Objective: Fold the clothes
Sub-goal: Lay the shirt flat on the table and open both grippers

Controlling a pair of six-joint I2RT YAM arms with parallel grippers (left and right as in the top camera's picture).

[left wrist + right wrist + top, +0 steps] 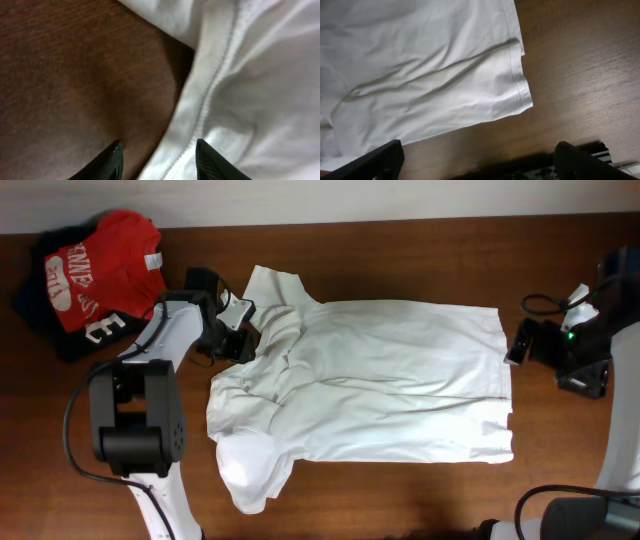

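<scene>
White T-shirt (380, 380) lies spread with no fold made yet; left gripper (157, 150), jaws parted astride its seamed edge, probably needs to pinch next, while right gripper (477, 152) hangs wide near the hem.

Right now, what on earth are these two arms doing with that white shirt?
They are meant to fold the white T-shirt, which lies spread and unfolded on the table. The left gripper is open, straddling a stitched edge at the collar end. The right gripper is open over bare wood beside the hem corner, holding nothing. A red shirt sits aside.
</scene>
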